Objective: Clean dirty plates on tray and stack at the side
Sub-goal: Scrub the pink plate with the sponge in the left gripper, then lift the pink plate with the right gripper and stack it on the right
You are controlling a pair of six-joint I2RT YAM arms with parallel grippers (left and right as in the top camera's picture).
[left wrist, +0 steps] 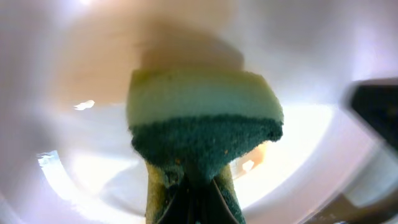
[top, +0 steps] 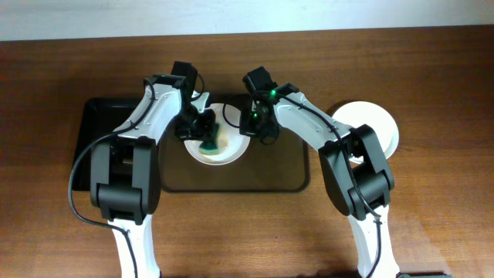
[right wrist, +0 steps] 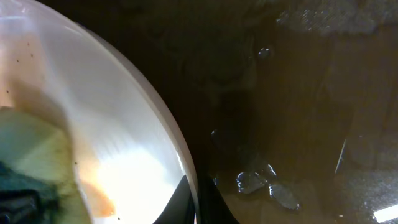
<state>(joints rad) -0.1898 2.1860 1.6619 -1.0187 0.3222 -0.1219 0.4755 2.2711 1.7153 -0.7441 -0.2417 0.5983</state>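
On the wooden table (top: pixel 432 224) the dark brown tray (top: pixel 278 174) lies at the centre, with a smaller black tray (top: pixel 93 123) touching it at its 9 o'clock. Off the brown tray at 3 o'clock, partly under the right arm, sit the side plates (top: pixel 382 123); they look white and clean, but I cannot count them. Only one plate (top: pixel 224 157) shows on the tray, lying left of the tray's middle. The step in hand is judged to be scrubbing this plate, probably the last. The right gripper (top: pixel 253 127) is at the plate's 2 o'clock, and the right wrist view shows its fingers closed across the rim, pinning the plate down. The left gripper (top: pixel 202 133) comes in from the plate's 10 o'clock and is clamped on a sponge (top: pixel 209 144), green scouring face over pale yellow foam. The sponge presses into the bowl of the plate a little toward 9 o'clock of its centre. An orange-brown smear (right wrist: pixel 99 198) shows on the plate next to the sponge, so the wiping seems unfinished. Water droplets (right wrist: pixel 258 182) bead on the tray just outside the rim. The next move likely calls for sweeping the sponge across that smear while the right grip holds the plate firm. After that the sponge should lift clear and the wet, slippery plate be carried toward 3 o'clock to the side plates.
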